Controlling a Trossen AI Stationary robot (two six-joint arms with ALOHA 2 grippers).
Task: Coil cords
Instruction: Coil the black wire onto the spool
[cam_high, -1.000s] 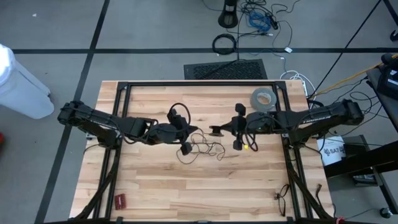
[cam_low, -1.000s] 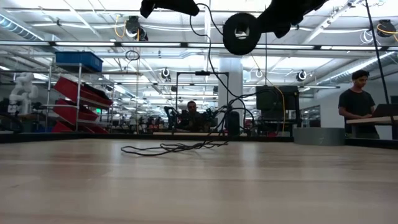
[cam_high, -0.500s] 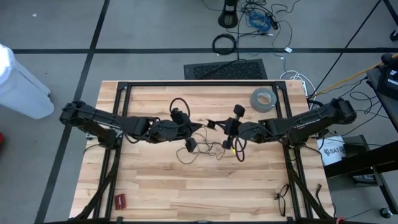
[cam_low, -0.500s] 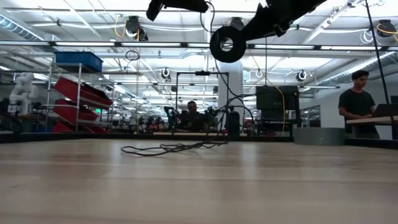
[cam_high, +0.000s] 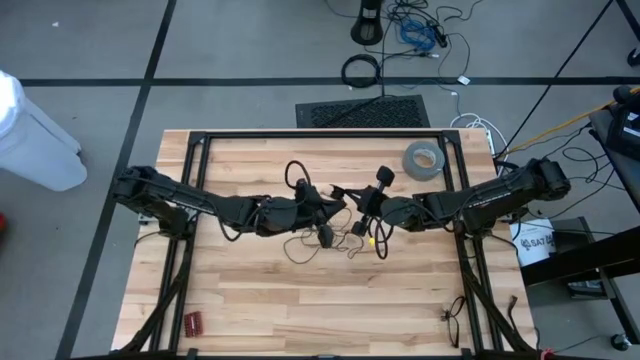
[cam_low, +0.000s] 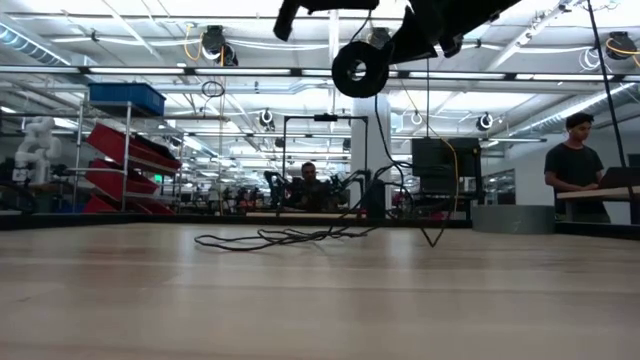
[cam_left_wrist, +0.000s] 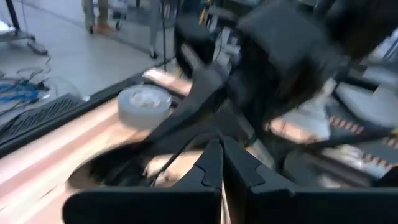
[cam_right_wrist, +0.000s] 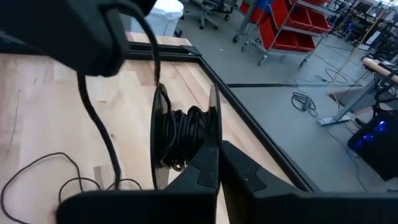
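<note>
The cord is a thin black wire. Part of it lies in loose loops on the table (cam_high: 316, 240) (cam_low: 280, 238), and part is wound on a small black spool (cam_right_wrist: 185, 134) (cam_low: 360, 68). The spool hangs high over the table's middle, in front of my right gripper (cam_right_wrist: 217, 163) (cam_high: 359, 204), which is shut on it. My left gripper (cam_left_wrist: 221, 155) (cam_high: 337, 198) is shut on the cord just left of the spool and shows as the dark mass (cam_right_wrist: 74, 31) in the right wrist view. My left gripper has the cord between its shut fingertips, coming about level from the table's left; blur hides the exact spot. One strand (cam_right_wrist: 155, 62) runs from it to the spool. Another strand (cam_right_wrist: 96, 127) hangs slack to the table. My right gripper pinches the rim of one spool flange (cam_right_wrist: 214, 127) between its two fingers, coming about level from the table's right. The spool is lifted clear of the table, with the wound cord between its two flanges.
A grey tape roll (cam_high: 424, 160) (cam_low: 512, 218) lies at the table's far right. A small red thing (cam_high: 192, 322) sits near the front left corner and a small dark thing (cam_high: 452, 315) by the front right. Black frame rails (cam_high: 320, 135) edge the table. A person (cam_low: 575, 160) stands beyond.
My left gripper has gone toward the table's right, close up to the spool, and has rolled somewhat. My right gripper has turned and carried the spool a little toward the left. A strand of the cord now dips to the table right of the loops.
</note>
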